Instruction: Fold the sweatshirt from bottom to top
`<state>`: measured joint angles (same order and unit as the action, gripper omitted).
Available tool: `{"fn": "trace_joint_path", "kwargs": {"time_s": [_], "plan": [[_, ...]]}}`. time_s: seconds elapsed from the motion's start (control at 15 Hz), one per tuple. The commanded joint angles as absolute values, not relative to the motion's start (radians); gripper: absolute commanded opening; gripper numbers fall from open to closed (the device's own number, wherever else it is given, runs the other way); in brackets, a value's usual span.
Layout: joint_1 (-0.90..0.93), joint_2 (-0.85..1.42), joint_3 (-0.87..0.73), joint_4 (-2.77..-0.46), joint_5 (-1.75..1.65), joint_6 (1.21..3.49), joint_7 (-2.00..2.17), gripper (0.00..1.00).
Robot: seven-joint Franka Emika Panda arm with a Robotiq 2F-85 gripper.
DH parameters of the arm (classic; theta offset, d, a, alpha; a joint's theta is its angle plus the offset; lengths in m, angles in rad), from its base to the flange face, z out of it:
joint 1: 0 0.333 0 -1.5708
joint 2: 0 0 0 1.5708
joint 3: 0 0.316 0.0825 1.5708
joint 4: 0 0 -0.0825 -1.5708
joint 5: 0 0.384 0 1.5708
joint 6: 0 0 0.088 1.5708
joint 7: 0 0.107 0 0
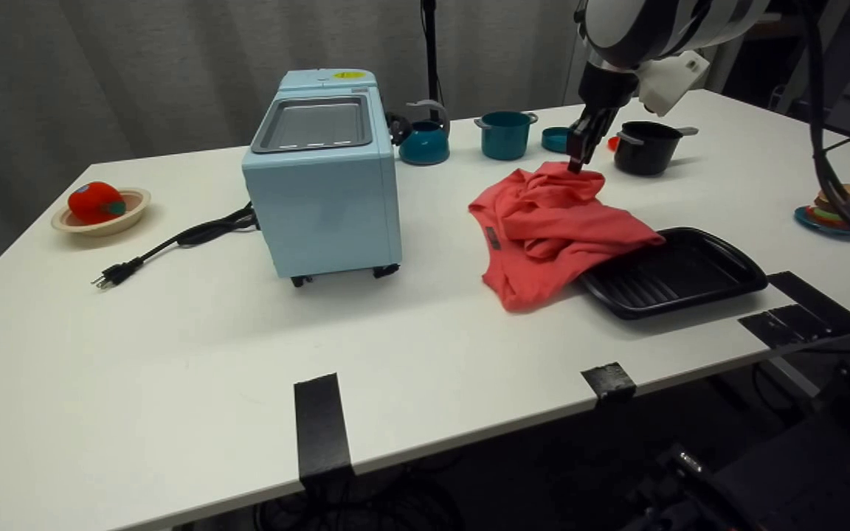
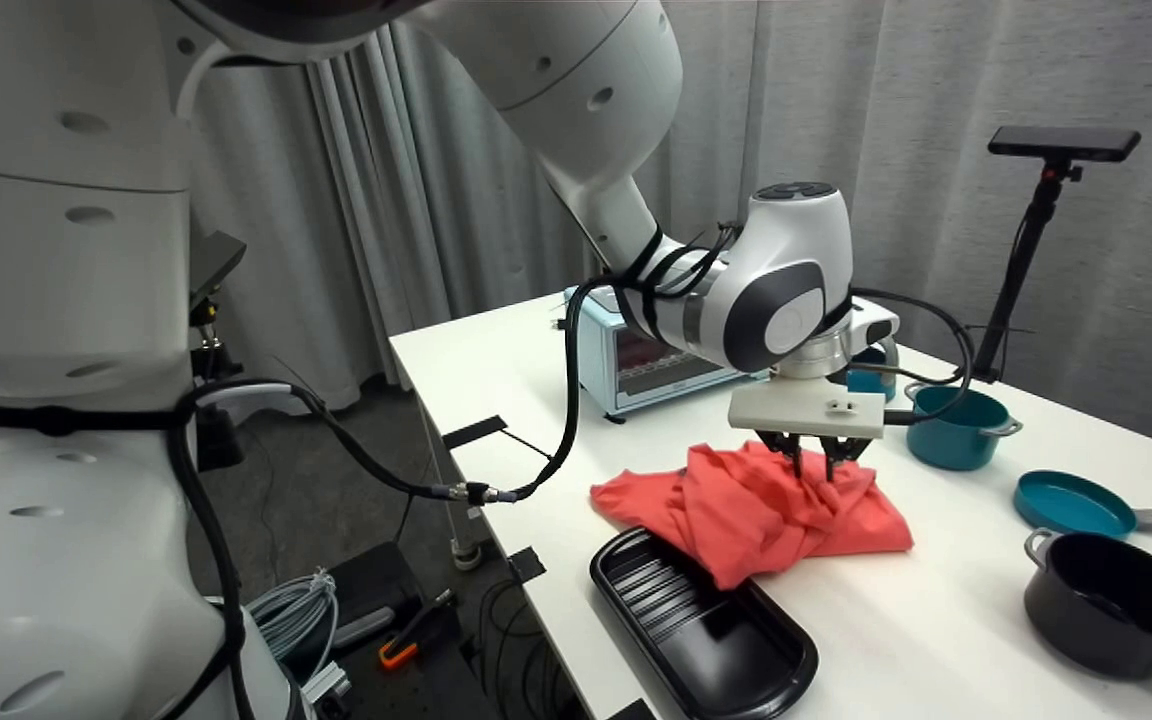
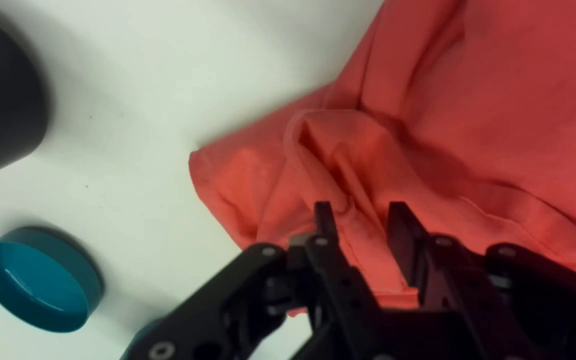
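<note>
1 white table (image 1: pixel 174 369) stands before grey curtains (image 1: pixel 174 74). On it: 1 crumpled red sweatshirt (image 2: pixel 756 510), draped partly over 1 black tray (image 2: pixel 736 660); 1 teal pot (image 1: pixel 506 140); 1 black pot (image 1: pixel 646 153); 1 kettle (image 1: pixel 425 146); 1 teal pan (image 2: pixel 1076 503); 1 toaster oven (image 1: pixel 329 206). 1 gripper (image 3: pixel 361 206) is positioned over the sweatshirt; its 2 fingers (image 3: pixel 326 222) are spread apart.

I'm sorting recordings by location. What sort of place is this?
Probably a robotics lab or test area rather than a home: there is a robot arm, grey curtains hang behind the white table, and what looks like a stand-mounted camera is beside it.
</note>
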<state>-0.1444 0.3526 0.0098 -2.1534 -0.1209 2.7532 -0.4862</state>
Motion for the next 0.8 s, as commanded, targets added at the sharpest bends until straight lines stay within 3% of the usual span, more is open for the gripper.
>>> {"fn": "trace_joint_path", "kwargs": {"time_s": [0.0, 0.07, 0.2, 0.27, 0.33, 0.73], "plan": [[-0.139, 0.349, 0.005, -2.157, -0.133, 2.744, -0.450, 0.05], [-0.138, 0.353, 0.002, -2.156, -0.137, 2.748, -0.446, 0.00], [-0.138, 0.362, -0.004, -2.154, -0.149, 2.763, -0.447, 0.00], [-0.133, 0.367, -0.014, -2.152, -0.168, 2.778, -0.446, 0.26], [-0.128, 0.373, -0.024, -2.147, -0.189, 2.790, -0.445, 0.27], [-0.141, 0.425, -0.044, -2.066, -0.257, 2.788, -0.462, 0.72]]}}
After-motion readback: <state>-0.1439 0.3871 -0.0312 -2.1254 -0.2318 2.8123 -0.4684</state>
